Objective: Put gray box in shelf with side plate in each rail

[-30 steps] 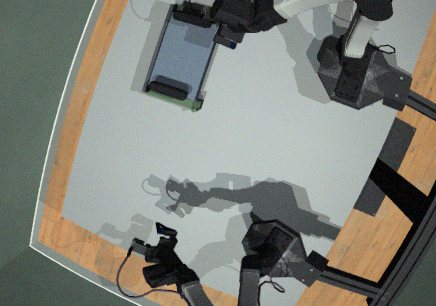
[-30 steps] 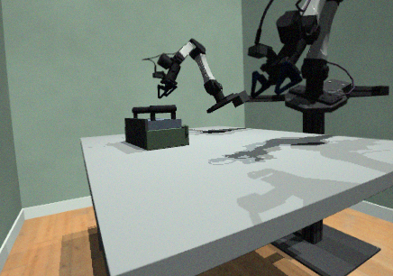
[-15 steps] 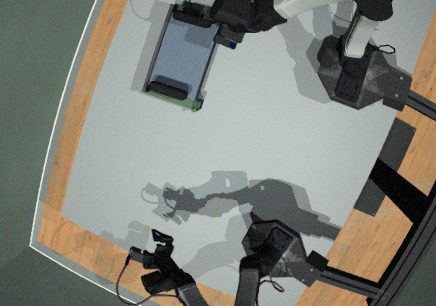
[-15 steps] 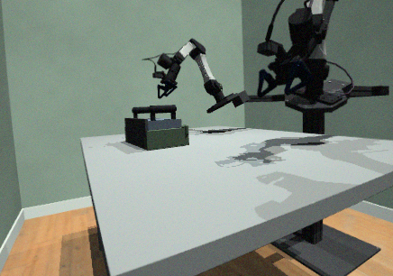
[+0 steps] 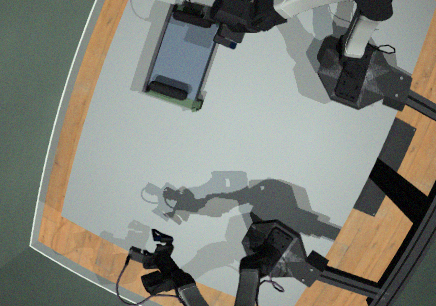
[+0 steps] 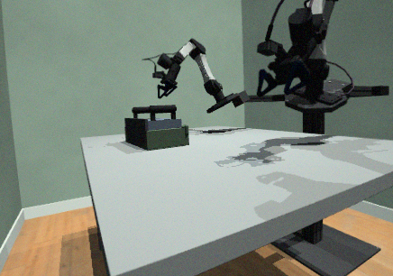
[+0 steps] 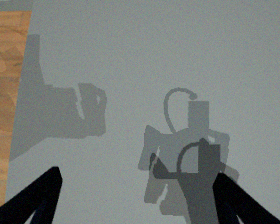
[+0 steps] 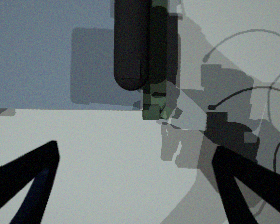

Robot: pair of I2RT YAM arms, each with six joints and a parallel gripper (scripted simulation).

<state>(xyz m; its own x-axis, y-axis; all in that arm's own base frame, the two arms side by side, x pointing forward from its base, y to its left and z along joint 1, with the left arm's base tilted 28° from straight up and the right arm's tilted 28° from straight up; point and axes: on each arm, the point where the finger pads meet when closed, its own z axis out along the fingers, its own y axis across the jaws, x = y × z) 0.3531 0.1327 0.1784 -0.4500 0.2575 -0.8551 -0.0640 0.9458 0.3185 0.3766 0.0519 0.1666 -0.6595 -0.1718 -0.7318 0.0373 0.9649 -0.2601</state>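
The gray box, blue-gray on top, stands low on the table between the green end parts of what looks like the shelf. Black bar handles lie across both ends. It looks upright and level; the rail fit and back contact cannot be made out. My right gripper is open and empty, above the table beside the box's long edge. My left gripper is open and empty, far from the box.
The white table top carries several arm shadows. The right arm reaches over the table close to the box's handle end. The left arm hangs near the table's other end. Wooden floor shows beyond the table edge.
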